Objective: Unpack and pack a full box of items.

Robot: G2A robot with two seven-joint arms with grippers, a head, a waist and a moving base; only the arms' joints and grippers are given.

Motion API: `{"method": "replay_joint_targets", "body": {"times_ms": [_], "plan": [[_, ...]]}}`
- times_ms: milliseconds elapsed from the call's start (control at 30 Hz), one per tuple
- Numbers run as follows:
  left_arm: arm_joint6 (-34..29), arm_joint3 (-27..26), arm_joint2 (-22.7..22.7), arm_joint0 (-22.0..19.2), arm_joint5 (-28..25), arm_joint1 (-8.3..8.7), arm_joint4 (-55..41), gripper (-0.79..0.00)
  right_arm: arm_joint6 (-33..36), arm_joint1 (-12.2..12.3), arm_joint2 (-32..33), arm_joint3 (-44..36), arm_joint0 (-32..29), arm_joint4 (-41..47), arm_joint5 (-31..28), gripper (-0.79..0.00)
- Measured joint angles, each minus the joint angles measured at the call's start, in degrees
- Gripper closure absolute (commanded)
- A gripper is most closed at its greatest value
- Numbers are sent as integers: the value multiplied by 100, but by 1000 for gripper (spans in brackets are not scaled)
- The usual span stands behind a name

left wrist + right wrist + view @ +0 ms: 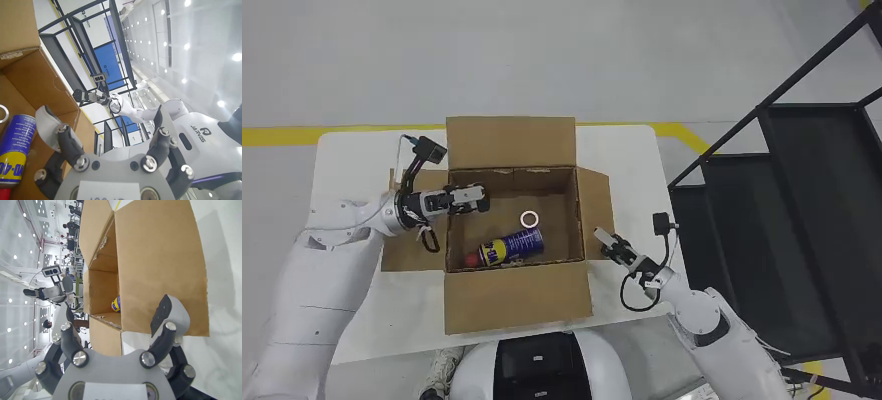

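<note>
My left gripper (482, 198), spread and empty, hangs above the cardboard box (512, 145) by its 9 o'clock wall. My right gripper (604, 240) sits unclenched outside at 3 o'clock. The spray can (512, 246) lies at 5 o'clock from my left gripper. I judge I'm unpacking: next, pull my left gripper back to the left.

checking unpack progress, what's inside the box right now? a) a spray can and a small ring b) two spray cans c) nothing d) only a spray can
a: the top view shows a spray can lying on the floor of the box with a small ring near it.
</note>
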Motion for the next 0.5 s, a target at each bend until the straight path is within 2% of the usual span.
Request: {"method": "replay_joint_targets", "body": {"times_ms": [167, 300, 400, 500], "plan": [[4, -172, -390, 190, -27, 82, -155, -785, -236, -5, 54, -255, -57, -207, -66, -785], [44, -200, -846, 363, -54, 162, -387, -785, -360, 16, 173, -818, -206, -663, -57, -785], [123, -156, -1179, 502, -109, 215, -513, -785, -177, 27, 152, -1222, -131, -1037, 205, -785], [127, -125, -1427, 630, -87, 258, -616, -785, 223, 29, -33, -1515, 188, -1549, 610, -785]]}}
